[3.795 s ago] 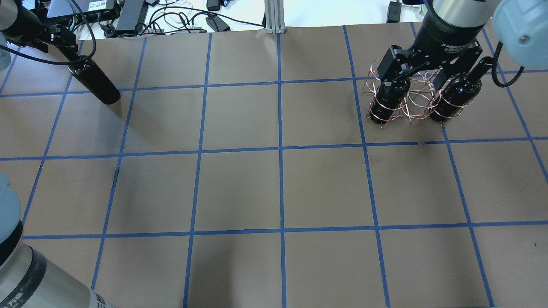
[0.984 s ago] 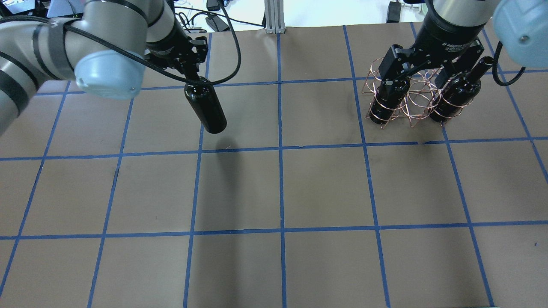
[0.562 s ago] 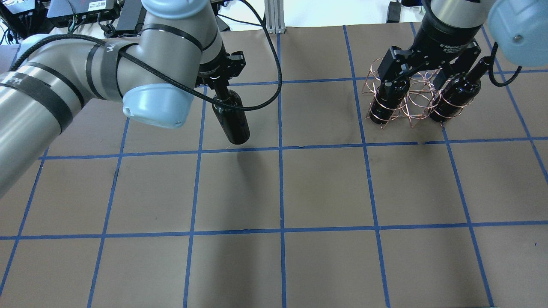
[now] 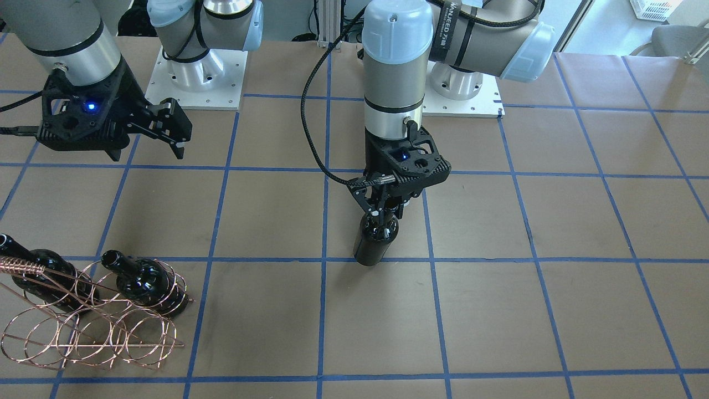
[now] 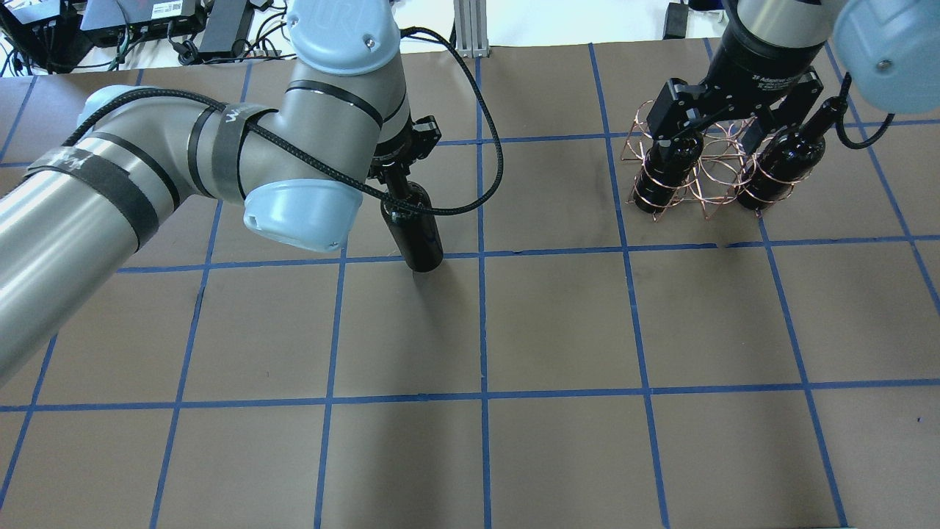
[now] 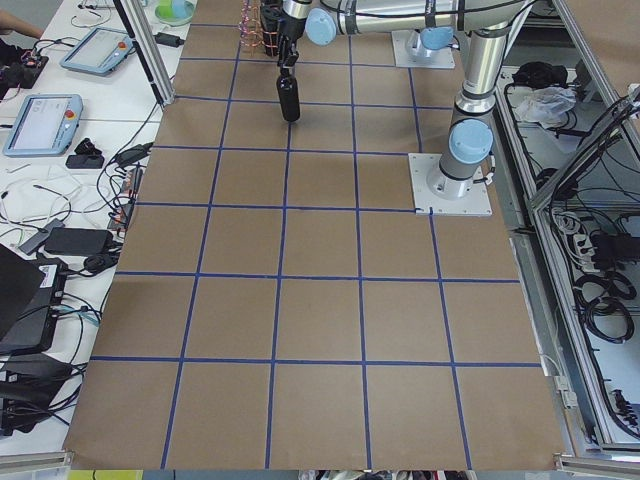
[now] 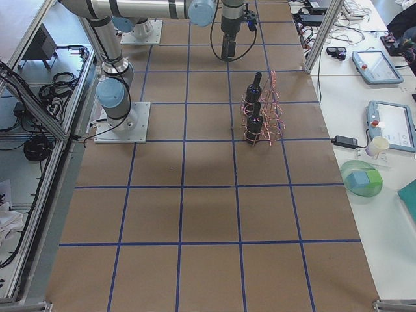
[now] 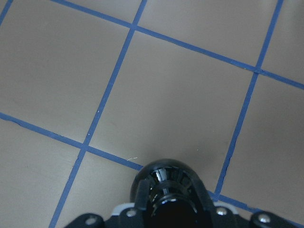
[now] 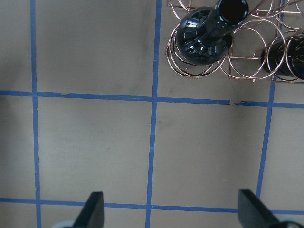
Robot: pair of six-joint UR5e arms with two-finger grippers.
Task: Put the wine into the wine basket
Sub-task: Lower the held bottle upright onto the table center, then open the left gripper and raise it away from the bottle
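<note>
My left gripper [image 5: 400,175] is shut on the neck of a dark glossy wine bottle [image 5: 418,235] and holds it upright left of the table's middle. The bottle's base is at or just above the paper [image 4: 370,250]. The left wrist view looks down on the bottle's shoulder [image 8: 167,187]. The copper wire wine basket [image 5: 711,176] stands at the far right with two dark bottles [image 5: 661,176] [image 5: 782,165] in its loops. My right gripper [image 5: 723,132] hangs open and empty above the paper beside the basket [image 9: 247,66].
Brown paper with a blue tape grid [image 5: 485,323] covers the table. Cables and electronics [image 5: 183,22] lie beyond the far edge. An aluminium post [image 5: 470,29] stands at the back middle. The arm bases [image 4: 196,83] are on white plates.
My left arm has carried the bottle from the far left corner rightward and nearer to the table's middle. The right gripper and the basket have stayed put.
</note>
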